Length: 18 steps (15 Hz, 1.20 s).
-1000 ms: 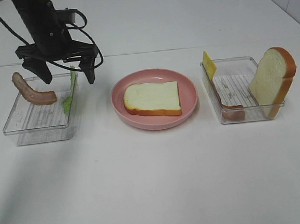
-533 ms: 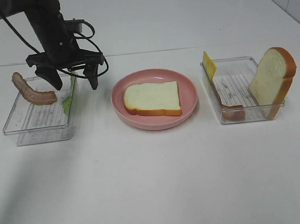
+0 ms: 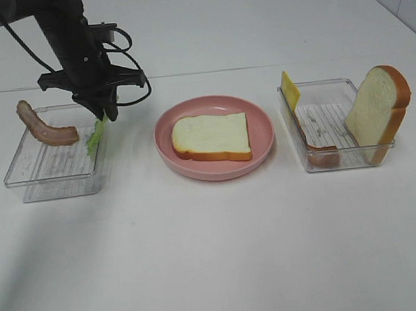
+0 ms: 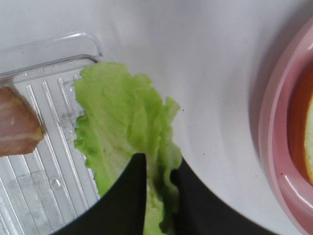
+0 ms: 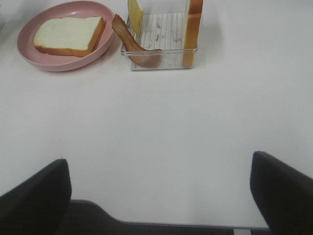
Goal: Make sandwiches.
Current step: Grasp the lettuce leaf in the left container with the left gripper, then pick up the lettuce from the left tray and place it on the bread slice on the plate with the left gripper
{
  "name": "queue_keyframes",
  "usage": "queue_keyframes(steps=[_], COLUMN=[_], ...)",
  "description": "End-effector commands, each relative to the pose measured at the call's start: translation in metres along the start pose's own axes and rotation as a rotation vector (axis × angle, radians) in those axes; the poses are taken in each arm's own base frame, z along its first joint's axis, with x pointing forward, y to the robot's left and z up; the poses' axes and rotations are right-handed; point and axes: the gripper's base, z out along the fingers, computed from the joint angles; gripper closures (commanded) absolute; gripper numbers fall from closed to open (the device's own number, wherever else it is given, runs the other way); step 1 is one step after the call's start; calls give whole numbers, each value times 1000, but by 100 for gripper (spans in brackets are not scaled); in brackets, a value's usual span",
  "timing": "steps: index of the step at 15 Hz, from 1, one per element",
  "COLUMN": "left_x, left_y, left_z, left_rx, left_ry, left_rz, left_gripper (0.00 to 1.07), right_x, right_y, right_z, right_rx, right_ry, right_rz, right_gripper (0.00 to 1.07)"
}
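The left claw (image 3: 102, 110) is clenched on the one green lettuce leaf (image 3: 95, 138). Its two fingers pinch the leaf's upper edge at the right wall of the left tray (image 3: 23, 181), one of two clear trays on the white surface (image 3: 216, 256). The leaf hangs by that wall, partly over the tray. There are two brown bacon strips. The first bacon strip (image 3: 44, 129) leans at the left side of the left tray with its upper end above the rim, and the second bacon strip (image 3: 316, 150) lies along the left wall of the right tray (image 3: 338, 161). A single yellow cheese square (image 3: 289, 90) stands on edge at that tray's far left corner. There are two bread slices. The flat bread slice (image 3: 212, 136) lies on the one pink plate (image 3: 264, 133) between the trays, and the upright bread slice (image 3: 378, 113) leans at the right end of the right tray. The right claw (image 5: 159, 161), seen only from its wrist camera, is released. Its fingers are spread wide with nothing between them, over bare surface nearer than the plate and the right tray.
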Motion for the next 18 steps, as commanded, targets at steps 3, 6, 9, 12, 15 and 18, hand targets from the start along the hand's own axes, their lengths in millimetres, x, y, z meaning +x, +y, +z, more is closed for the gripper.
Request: queue_keyframes(steps=[3, 6, 9, 12, 15, 18], left_x=[0, -3, -3, 0, 7, 9], left_y=[-4, -6, -20, -36, -73, -107], left_z=[0, -19, -52, -87, -106, -92], left_rx=[8, 6, 66, 166, 330, 474], left_ry=[-4, 22, -13, -62, -83, -101], left_rz=[2, 5, 8, 8, 82, 150], left_gripper=[107, 107, 107, 107, 107, 107], right_x=[2, 2, 2, 2, 2, 2], right_y=[0, 0, 0, 0, 0, 0], right_z=[-2, -2, -2, -2, -2, -2], right_rx=[-1, -1, 0, 0, 0, 0], right_ry=[-33, -33, -32, -32, -32, -32], right_rz=[-3, -3, -3, -3, -3, -3], right_gripper=[11, 11, 11, 11, 11, 11])
